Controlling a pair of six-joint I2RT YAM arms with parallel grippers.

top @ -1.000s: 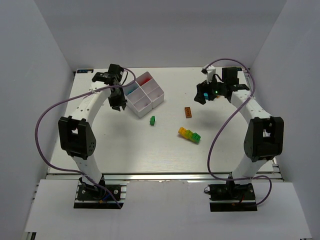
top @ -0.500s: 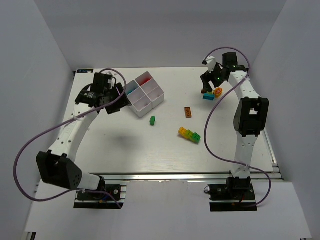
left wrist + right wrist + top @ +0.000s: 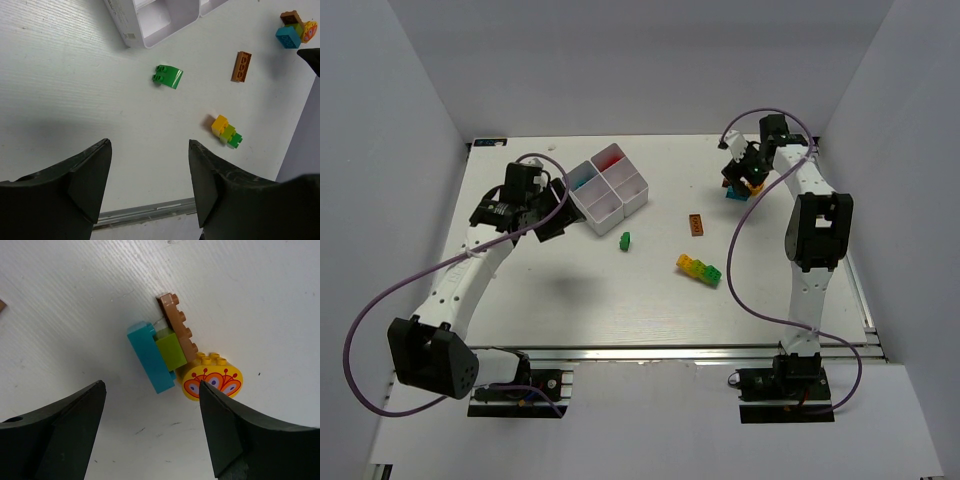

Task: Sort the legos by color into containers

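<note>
Step in hand, as I read it: pick-up of the mixed clump [image 3: 170, 352] at the upper right of the top view. The right pincer [image 3: 150, 389] hangs over it w/ jaws wide apart, gripping nothing. In its wrist view the clump sits btwn the two fingers, nearer the right-hand one. Clump = blue brick [image 3: 150, 360], lime brick [image 3: 170, 351] & brown plate [image 3: 176, 325] stuck together, w/ a yellow printed piece [image 3: 212, 376] touching at lower right. Can't tell if that last one is actually attached.

The left pincer [image 3: 148, 145] is likewise open & empty, over bare tabletop [image 3: 60, 90] just left of the tray [image 3: 620, 205], which sits upper centre-left in the top view. The tray's top compartment shows red and its left one blue. The other four show no colour from here.

Loose on the tabletop: green brick [image 3: 625, 240] just below the tray, loose brown plate [image 3: 696, 225] near centre, yellow-green stack [image 3: 700, 269] below that. So the sort looks only partway, w/ most pieces not yet in.

Next move calls for:
- **Grab:** right pincer straight down, then close across the blue/lime/brown body.
- **Watch out:** the right-hand finger comes down v. near the yellow piece, which is rounded and could get shoved aside or slip.
- **Split:** the clump is 3–4 colours, so it prob. can't go in one compartment as is. One pincer holds, the other pulls.
</note>
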